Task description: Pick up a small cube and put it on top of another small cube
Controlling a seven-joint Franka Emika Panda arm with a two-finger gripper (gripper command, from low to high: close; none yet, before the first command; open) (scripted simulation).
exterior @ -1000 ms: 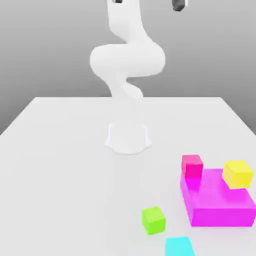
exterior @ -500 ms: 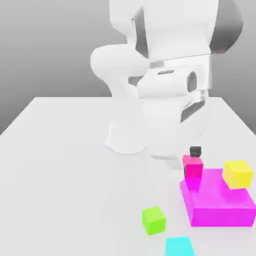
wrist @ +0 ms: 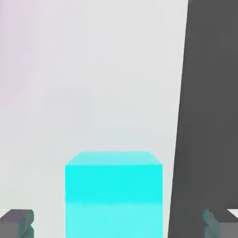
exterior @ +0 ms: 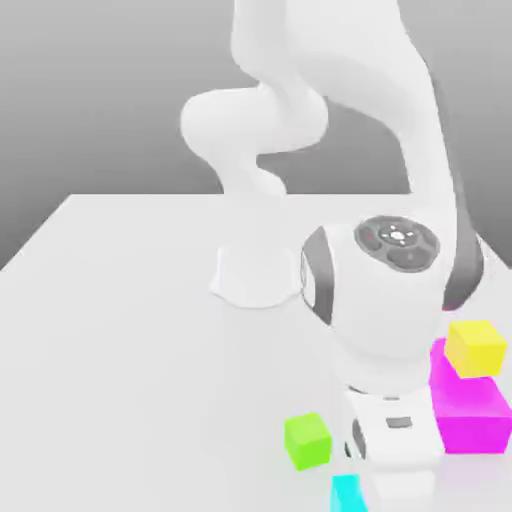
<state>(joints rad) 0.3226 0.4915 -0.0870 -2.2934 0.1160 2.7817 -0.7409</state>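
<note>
currently, reading across the exterior view from its left: bare white table [exterior: 120, 340], then the lime-green cube [exterior: 307, 441] resting on it near the front edge. just to that cube's right, at the bottom edge, sits the cyan cube [exterior: 346, 494], partly hidden by the white arm [exterior: 385, 300] bent low over it. further right, a magenta block [exterior: 470, 415] with a yellow cube [exterior: 476, 347] on top. in the hand view the gripper [wrist: 119, 223] is spread wide, one fingertip [wrist: 16, 222] on each side of the cyan cube [wrist: 114, 193], both apart from it; nothing is held. the cyan cube sits on the table, between the fingers.
</note>
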